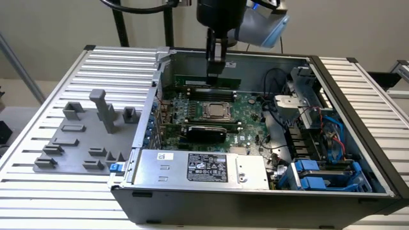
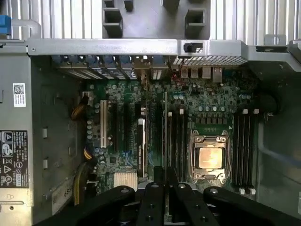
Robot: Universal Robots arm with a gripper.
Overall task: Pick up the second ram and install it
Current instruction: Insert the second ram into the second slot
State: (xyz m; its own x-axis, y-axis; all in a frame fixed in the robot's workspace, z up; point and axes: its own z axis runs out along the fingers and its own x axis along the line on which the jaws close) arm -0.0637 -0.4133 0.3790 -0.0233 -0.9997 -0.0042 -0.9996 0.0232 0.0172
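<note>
Reaches straight down with the gripper (image 1: 216, 72) (image 2: 166, 188) above the open case (image 1: 255, 206), over the middle of the motherboard (image 1: 250, 106). Pinches the ram (image 1: 191, 80) (image 2: 165, 132) between the jaws, gripping its top edge about midway along. Holds it upright on its long edge, running from the exterior view's left to its right, high above the slots on the near side of the socket. Seen from the wrist, lines up its thin green edge with one of the black slots (image 2: 178, 141) close beside the socket, in the bank between the socket and the white expansion slot (image 2: 103, 123). The lower edge does not touch that slot yet but hangs well above it. Stands well apart from the power supply (image 1: 191, 167) with its label along the near wall of the case, and from the blue drive bays (image 1: 319, 177) and loose cables at the exterior view's right. Sits far from a grey fixture (image 1: 83, 139) with upright blocks, outside the case at the exterior view's left, on the slatted table (image 1: 38, 191).
</note>
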